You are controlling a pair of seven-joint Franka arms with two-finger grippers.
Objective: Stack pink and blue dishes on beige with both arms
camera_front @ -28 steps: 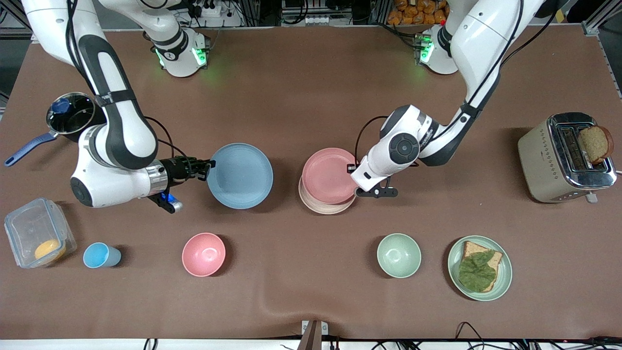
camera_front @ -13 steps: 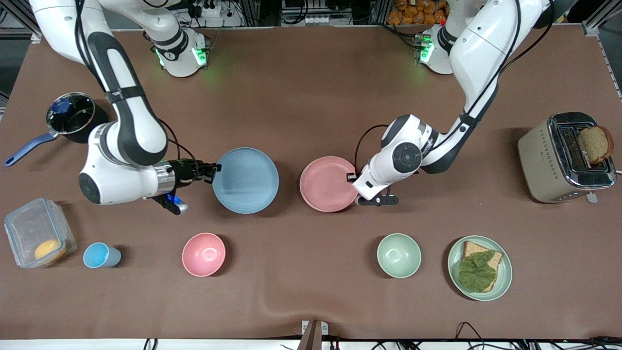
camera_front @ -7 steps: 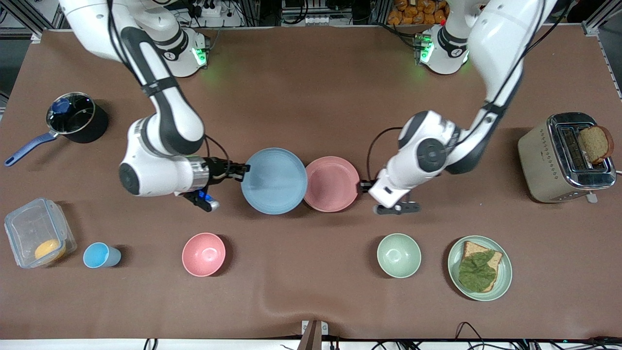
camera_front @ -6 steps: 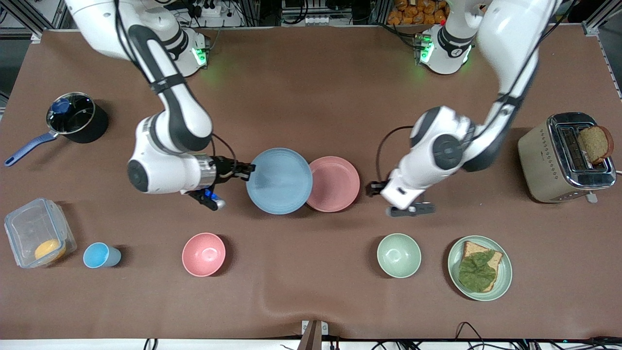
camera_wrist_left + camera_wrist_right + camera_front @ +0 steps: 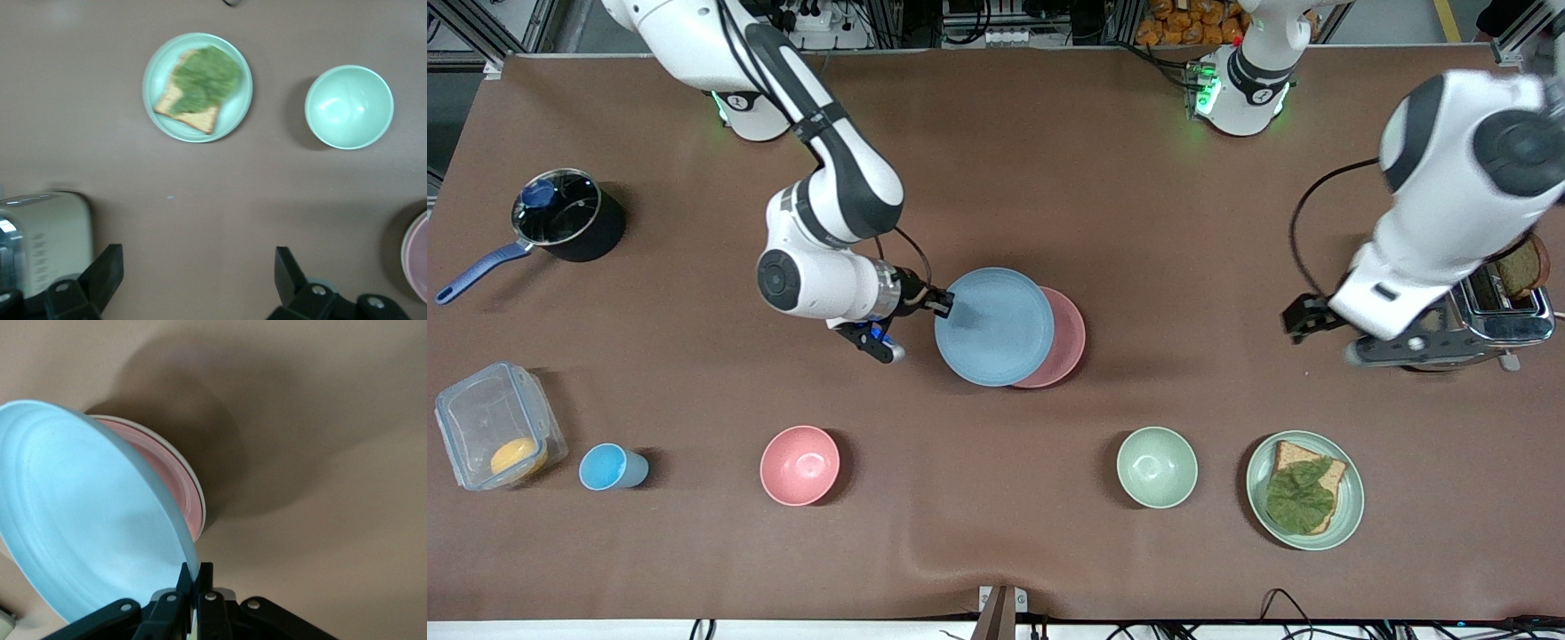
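Since 0.5 s ago: blue plate (image 5: pixel 994 326) carried farther toward the left arm's end of the table, now covering most of the pink plate (image 5: pixel 1065 338) instead of only its edge; left gripper (image 5: pixel 1303 317) pulled well away from the stack and raised, ending up over bare table just beside the toaster (image 5: pixel 1485 311). Right gripper (image 5: pixel 943 306) clenched on the rim of the blue plate, fingers (image 5: pixel 200 583) pinched together on the edge in the right wrist view, plate (image 5: pixel 93 520) tilted and held above the pink plate (image 5: pixel 170 477). Under the pink plate, a thin pale rim of the beige plate (image 5: pixel 202 510) just visible in the right wrist view, pink resting on it; beige hidden in the front view. Stack sat near the middle of the table (image 5: pixel 996 160). Left gripper (image 5: pixel 197 283) released, fingers spread wide apart with nothing between them, seen over brown tabletop (image 5: pixel 213 200). Nearer the front camera than the stack: pink bowl (image 5: pixel 799 465), green bowl (image 5: pixel 1157 467), and green plate (image 5: pixel 1352 498) with sandwich (image 5: pixel 1303 498). Toward the right arm's end: blue cup (image 5: pixel 609 468), clear container (image 5: pixel 494 436), and dark pot (image 5: pixel 565 213).
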